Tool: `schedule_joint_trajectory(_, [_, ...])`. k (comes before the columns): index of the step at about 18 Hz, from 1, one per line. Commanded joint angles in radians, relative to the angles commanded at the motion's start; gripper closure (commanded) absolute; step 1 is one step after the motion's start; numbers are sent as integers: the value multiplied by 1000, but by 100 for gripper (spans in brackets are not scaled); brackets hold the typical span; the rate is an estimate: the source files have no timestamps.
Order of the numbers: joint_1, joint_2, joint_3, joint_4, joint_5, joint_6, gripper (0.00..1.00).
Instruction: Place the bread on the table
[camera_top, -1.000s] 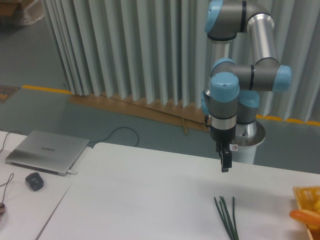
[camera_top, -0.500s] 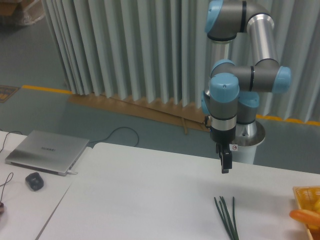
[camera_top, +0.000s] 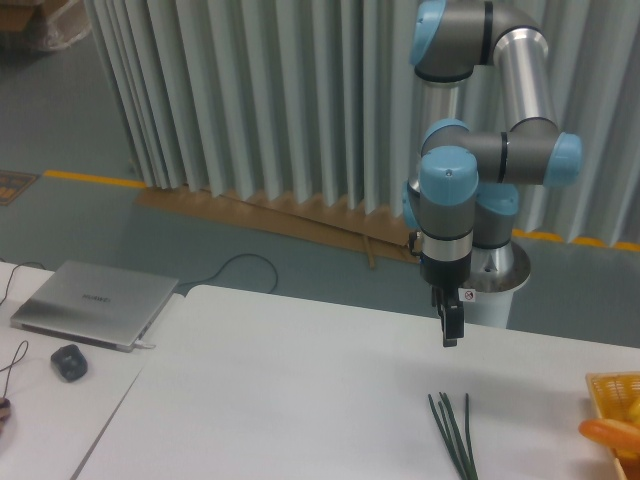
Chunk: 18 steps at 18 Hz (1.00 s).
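Up close, my hand (camera_top: 450, 335) hangs above the white desk (camera_top: 300, 390), holding nothing; whether its fingers are apart or together I cannot tell from this side. A small red-and-white sticker sits on my wrist, its writing too small to read. The bread (camera_top: 612, 433) lies at the far right edge, resting in a yellow basket (camera_top: 603, 384). Green stalks (camera_top: 455, 432) lie below my hand. A laptop (camera_top: 92, 303) with an unreadable logo and a mouse (camera_top: 68, 361) sit on the side desk (camera_top: 50, 420). Grey curtains (camera_top: 250, 100) hang behind.
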Motion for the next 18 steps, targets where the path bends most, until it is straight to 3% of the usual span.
schedule_joint_trajectory(10, [5,0,0,0,2,2,0])
schedule_joint_trajectory(18, [78,2,9,2,2,14,0])
